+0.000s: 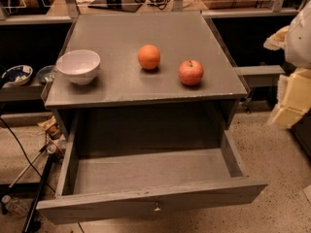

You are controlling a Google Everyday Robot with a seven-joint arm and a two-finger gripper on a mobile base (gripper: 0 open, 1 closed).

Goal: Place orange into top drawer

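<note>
Orange (149,57) is what we see sitting on the grey counter (146,23), a little back from the middle of its top and resting on the bare surface. Just to its right and slightly nearer to us lies a red apple (190,72) with a short stem; the two fruits are near each other but apart. At the left of the counter stands a white bowl (78,66), upright and well apart from the orange.

Below the counter's front edge the top drawer (97,205) is pulled out towards us, and we can look down onto its grey floor and side walls. A small metal knob (157,207) sits at the middle of its front panel. The orange lies above and behind the drawer's opening, on the counter and not in the drawer.

At the right edge of the view we make out the cream-coloured gripper (290,98), partly cut off by the frame. It hangs beside the counter's right side, higher than the counter top and well apart from the orange, with the apple and the counter's right edge between them. It touches neither fruit. It is open.

A speckled floor (272,154) shows beneath it.
</note>
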